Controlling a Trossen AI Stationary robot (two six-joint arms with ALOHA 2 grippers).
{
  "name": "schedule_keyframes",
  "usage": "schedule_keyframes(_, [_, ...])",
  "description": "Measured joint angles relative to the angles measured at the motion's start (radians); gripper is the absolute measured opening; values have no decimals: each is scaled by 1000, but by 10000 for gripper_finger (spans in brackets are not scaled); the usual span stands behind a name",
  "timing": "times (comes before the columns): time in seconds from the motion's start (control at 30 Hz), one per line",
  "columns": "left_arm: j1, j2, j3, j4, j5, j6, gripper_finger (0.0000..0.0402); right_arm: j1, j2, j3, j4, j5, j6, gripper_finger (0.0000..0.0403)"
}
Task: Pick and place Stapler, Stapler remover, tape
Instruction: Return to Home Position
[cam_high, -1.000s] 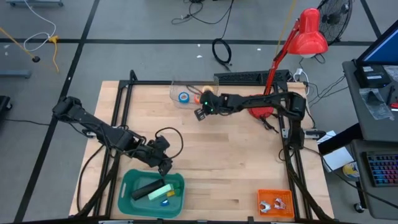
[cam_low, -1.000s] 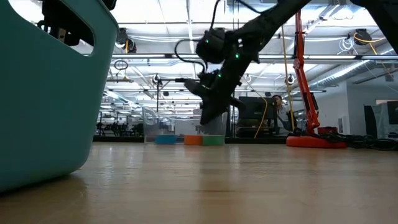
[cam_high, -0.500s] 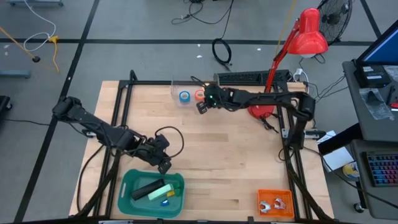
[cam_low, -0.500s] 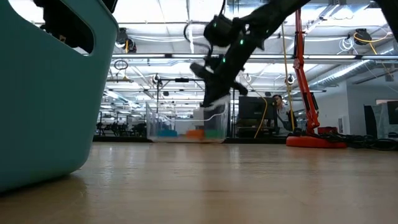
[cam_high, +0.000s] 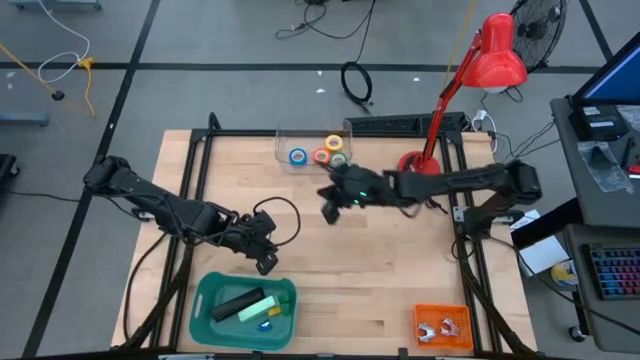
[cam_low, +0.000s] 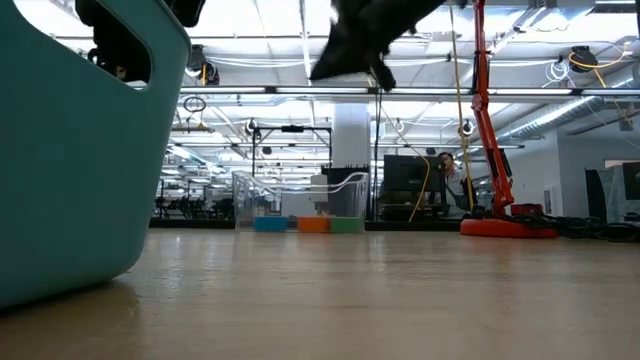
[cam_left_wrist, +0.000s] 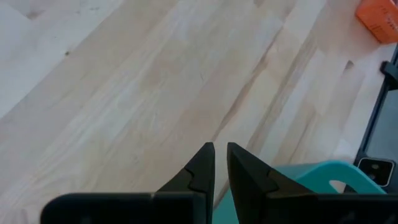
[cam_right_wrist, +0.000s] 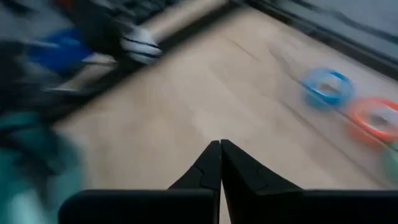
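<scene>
Four small tape rings, orange, blue, green and yellow, lie inside the clear plastic bin at the far edge of the wooden table. You have the right gripper hanging above bare wood just beside that bin, fingers pressed together on nothing. By my judgement it stands clear so a retreat will not foul the bin wall. Your left gripper, slightly open and likewise empty, sits near the far rim of the teal plastic bin, where the black stapler and small green stapler lie.
</scene>
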Motion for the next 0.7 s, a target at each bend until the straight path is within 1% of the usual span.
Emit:
schedule_keyframes(0.07, [0,0,0,1,0,13,42,53,-67,-77,114,-16,-32,0])
schedule_keyframes(0.13, [6,0,0,8,-1,26,42,106,-139,-186,253,-8,-21,0])
schedule_keyframes(0.27, [28,0,0,20,0,47,42,190,-272,-480,587,14,66,0])
schedule_keyframes(0.33, [39,0,0,27,0,56,42,215,-336,-612,705,48,108,0])
schedule_keyframes(0.4, [53,0,0,53,2,66,42,236,-405,-726,767,77,146,0])
schedule_keyframes(0.5, [73,0,0,82,22,73,42,269,-511,-859,828,106,143,0])
schedule_keyframes(0.63, [89,0,0,96,45,73,42,283,-670,-995,884,149,115,0])
schedule_keyframes(0.7, [93,0,0,97,56,73,42,282,-745,-1054,901,152,100,0])
